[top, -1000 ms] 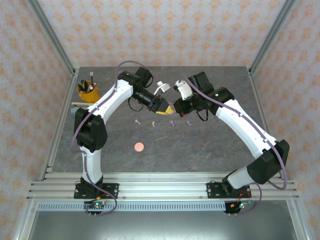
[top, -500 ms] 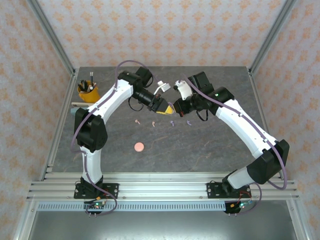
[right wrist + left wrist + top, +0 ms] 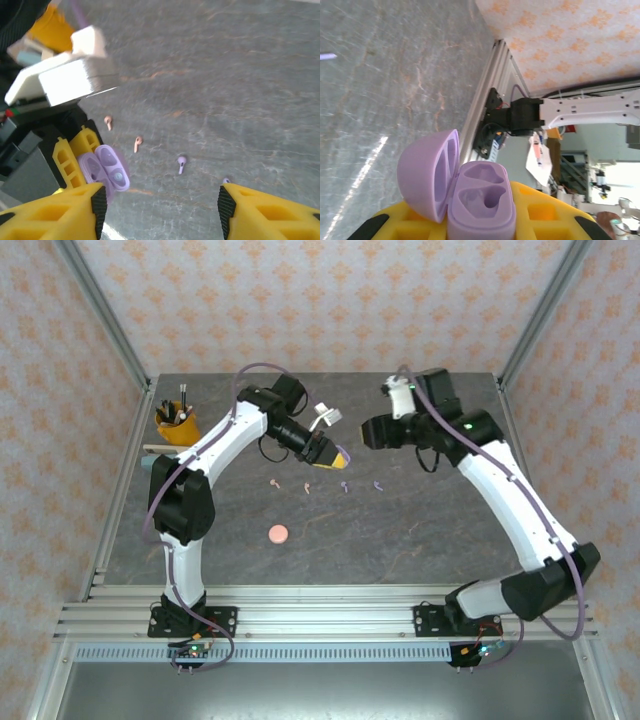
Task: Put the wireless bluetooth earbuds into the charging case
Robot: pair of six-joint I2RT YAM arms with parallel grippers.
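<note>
The left gripper (image 3: 333, 458) pinches the lilac charging case (image 3: 481, 200) with its lid swung open, seemingly to offer the bared cavities. The four earbuds (image 3: 138, 143) lie in a row mid-table (image 3: 420, 540), and the right gripper (image 3: 160, 200) hangs spread nearby, probably to pick one.

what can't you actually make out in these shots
- Top view: the earbuds are too small to tell how each lies.
- Right wrist view: one lilac earbud is half hidden behind the right gripper finger.
- Left wrist view: the left gripper contact on the lilac case is cut off by the bottom edge.
</note>
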